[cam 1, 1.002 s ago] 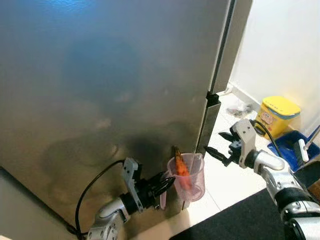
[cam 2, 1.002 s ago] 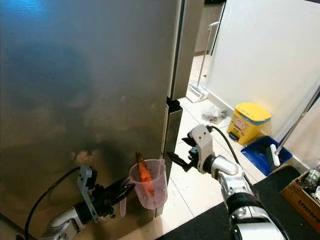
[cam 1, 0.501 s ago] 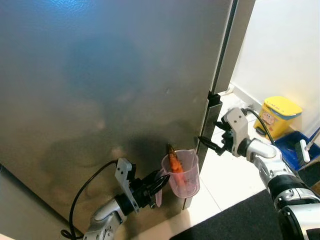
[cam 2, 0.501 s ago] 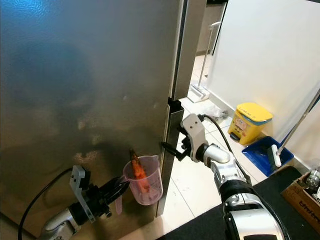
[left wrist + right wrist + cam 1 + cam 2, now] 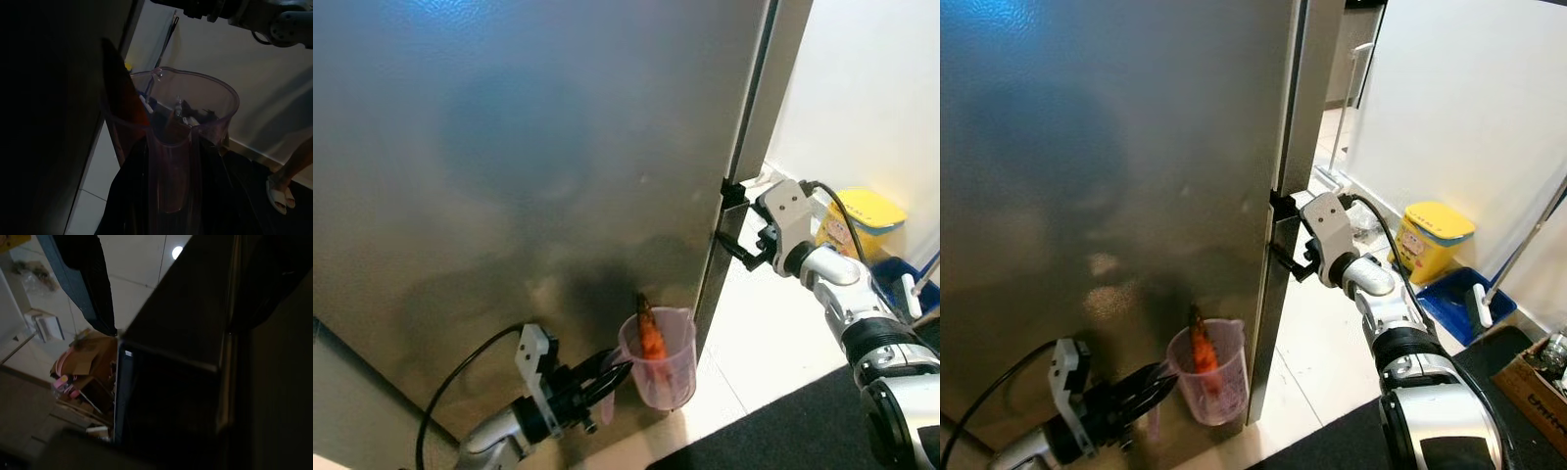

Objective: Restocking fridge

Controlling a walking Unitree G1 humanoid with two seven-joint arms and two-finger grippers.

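Left eye view: left gripper [image 5: 607,374] clamped on the handle of a clear pink measuring cup [image 5: 658,358], a carrot [image 5: 649,335] upright inside, cup low before the steel fridge door [image 5: 529,176] near its right edge. Right gripper [image 5: 736,247] at that door edge, at the seam between doors; its fingers are apart.

Right eye view: yellow bin [image 5: 1433,236] on the tiled floor [image 5: 1317,348] beyond.

Left wrist view: black fingers [image 5: 122,196] flank the cup handle.

Right wrist view: dark door edge [image 5: 171,382] close up.
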